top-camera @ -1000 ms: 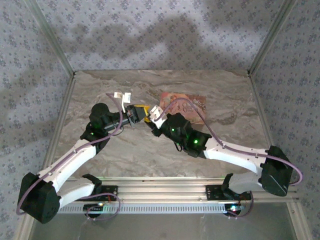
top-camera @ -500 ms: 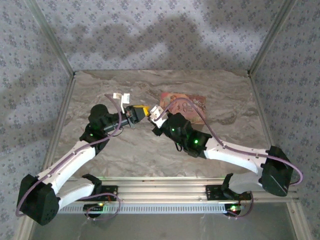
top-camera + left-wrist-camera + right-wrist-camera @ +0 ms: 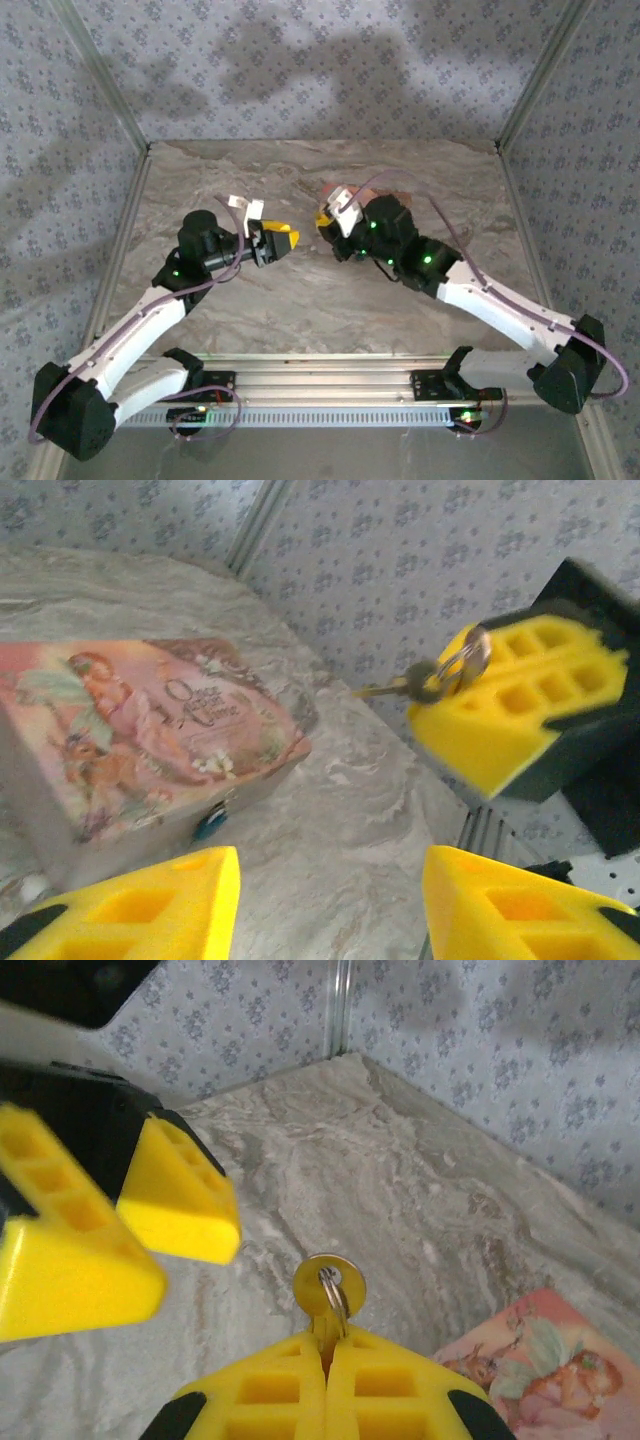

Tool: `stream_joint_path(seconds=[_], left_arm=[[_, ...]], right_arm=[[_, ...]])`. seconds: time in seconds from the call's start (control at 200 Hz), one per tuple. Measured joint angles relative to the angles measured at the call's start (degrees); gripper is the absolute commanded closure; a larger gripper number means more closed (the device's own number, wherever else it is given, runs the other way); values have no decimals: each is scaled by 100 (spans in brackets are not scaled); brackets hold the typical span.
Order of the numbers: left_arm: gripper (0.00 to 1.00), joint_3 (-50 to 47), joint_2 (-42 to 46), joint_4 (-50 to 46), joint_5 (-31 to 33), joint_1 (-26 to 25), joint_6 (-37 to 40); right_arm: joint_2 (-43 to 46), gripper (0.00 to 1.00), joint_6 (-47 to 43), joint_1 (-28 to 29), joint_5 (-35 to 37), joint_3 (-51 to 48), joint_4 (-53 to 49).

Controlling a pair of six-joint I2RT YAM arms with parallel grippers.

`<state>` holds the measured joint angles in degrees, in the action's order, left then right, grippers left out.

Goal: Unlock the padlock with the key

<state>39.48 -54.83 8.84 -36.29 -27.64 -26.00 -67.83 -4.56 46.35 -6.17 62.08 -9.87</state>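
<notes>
Gripped key in closed right pincer, facing gaping left pincer; needed careful squaring to padlock before insertion.

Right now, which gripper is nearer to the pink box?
Right. The right gripper, shut on the key, sits at the left edge of the pink box; the left gripper stands farther left, fingers apart.

A marbled grey-beige counter sits boxed in by walls papered pale blue with small floral sprigs — soft shadows blotch the back one. Aluminium posts climb the corners, and a slotted rail runs along the near edge.
</notes>
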Motion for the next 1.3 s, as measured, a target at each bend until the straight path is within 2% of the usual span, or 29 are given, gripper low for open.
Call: stream_joint_path(seconds=[0.16, 0.29, 0.48, 0.58, 0.74, 0.889, 1.054, 1.299], left_arm=[[44, 59, 629, -651, 83, 24, 1390], [44, -72, 1104, -575, 181, -247, 2592], [44, -111, 811, -588, 1003, -1596, 4594], [44, -208, 420, -501, 1384, -1982, 5298], [44, -544, 118, -254, 1751, -2015, 5884], [48, -640, -15, -116, 1788, -2015, 6105], [55, -643, -50, 81, 1674, -2017, 6210], [56, -640, -188, 85, 1379, -2050, 6262]], right_arm=[[-46, 100, 304, -584, -1147, 527, -1261], [-225, 100, 382, -750, -1862, 848, -2131], [-614, 100, 389, -743, -2599, 1084, -3185], [-863, 100, 387, -699, -2684, 1217, -3685], [-1202, 100, 345, -498, -2240, 1451, -4356], [-1403, 100, 280, -319, -1926, 1534, -4719], [-1565, 100, 199, -120, -1801, 1692, -4948], [-1676, 100, 157, -17, -1825, 1738, -5012]])
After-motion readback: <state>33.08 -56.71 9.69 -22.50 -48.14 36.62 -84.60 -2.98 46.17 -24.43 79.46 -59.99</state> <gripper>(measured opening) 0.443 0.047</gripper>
